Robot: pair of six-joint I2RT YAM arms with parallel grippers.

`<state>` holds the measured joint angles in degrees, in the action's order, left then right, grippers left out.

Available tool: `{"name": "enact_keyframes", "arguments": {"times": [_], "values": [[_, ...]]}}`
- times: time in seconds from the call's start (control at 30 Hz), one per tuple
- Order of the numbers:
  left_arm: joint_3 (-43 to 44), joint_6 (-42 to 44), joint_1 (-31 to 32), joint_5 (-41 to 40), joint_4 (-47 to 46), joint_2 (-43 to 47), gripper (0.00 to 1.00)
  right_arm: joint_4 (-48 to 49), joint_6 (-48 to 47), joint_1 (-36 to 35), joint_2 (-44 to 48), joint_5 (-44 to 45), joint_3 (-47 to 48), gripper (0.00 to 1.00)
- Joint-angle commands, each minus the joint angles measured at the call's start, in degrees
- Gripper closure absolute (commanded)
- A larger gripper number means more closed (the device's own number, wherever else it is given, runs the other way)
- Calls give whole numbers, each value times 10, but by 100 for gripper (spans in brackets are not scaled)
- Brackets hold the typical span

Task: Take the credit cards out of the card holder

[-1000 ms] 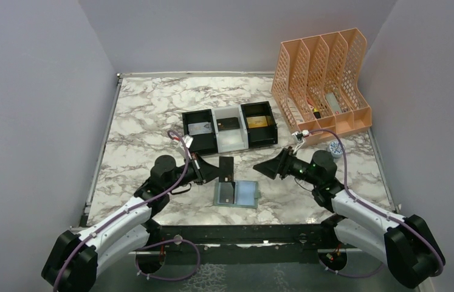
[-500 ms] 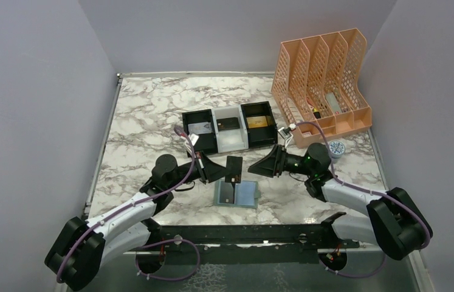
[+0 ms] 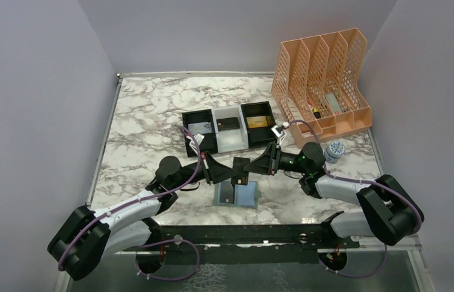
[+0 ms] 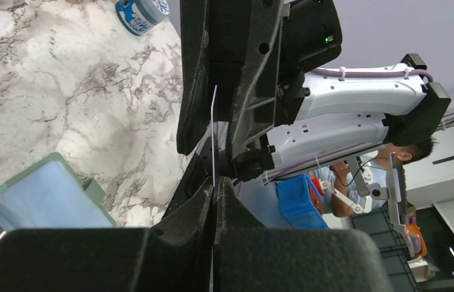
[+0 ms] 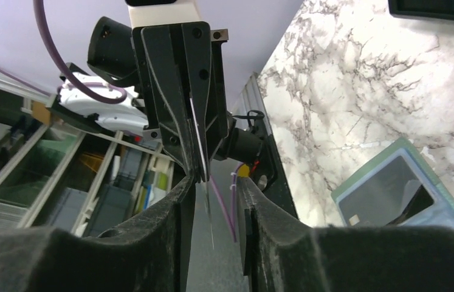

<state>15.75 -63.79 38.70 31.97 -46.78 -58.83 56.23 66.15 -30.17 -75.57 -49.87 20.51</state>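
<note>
My left gripper (image 3: 229, 171) is shut on a dark credit card (image 3: 240, 168) and holds it flat above the table. In the left wrist view the card (image 4: 213, 137) rises as a thin line from my closed fingertips (image 4: 214, 182). My right gripper (image 3: 252, 165) faces it from the right, jaws on either side of the card's free end. In the right wrist view the card (image 5: 205, 182) lies close to one finger with a gap to the other, so that gripper (image 5: 217, 182) is open. The sage-green card holder (image 3: 245, 196) lies open below, another dark card (image 3: 227, 193) in its pocket.
A black-and-white three-compartment tray (image 3: 229, 143) with cards in it stands behind the grippers. An orange file rack (image 3: 321, 79) stands at the back right, a small round blue-and-white tin (image 3: 335, 148) beside it. Grey walls close in left, right and back.
My right gripper has moved left to the held card and its jaws have narrowed around it. My left gripper has carried the card slightly right and stays shut.
</note>
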Motion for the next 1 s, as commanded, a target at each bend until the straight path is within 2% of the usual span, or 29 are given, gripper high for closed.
{"name": "enact_keyframes", "arguments": {"times": [0.0,0.2,0.43,0.57,0.73,0.87,0.97], "values": [[10,-9,5,-8,-53,-2,100,82,33,-9,-20,-16,2,72],[1,-16,5,-16,-61,2,100,102,47,-11,-25,-14,-7,86],[-14,-31,19,-45,-73,2,100,134,70,-17,-41,-22,0,87],[-24,-30,26,-58,-76,4,100,148,78,-17,-45,-25,-3,98],[-39,-27,26,-79,-75,17,98,112,57,-17,-31,-8,-8,99],[-45,-16,25,-92,-57,34,73,62,28,-17,-15,11,-9,99],[-36,4,25,-93,-13,48,50,23,6,-17,2,25,-8,99]]}}
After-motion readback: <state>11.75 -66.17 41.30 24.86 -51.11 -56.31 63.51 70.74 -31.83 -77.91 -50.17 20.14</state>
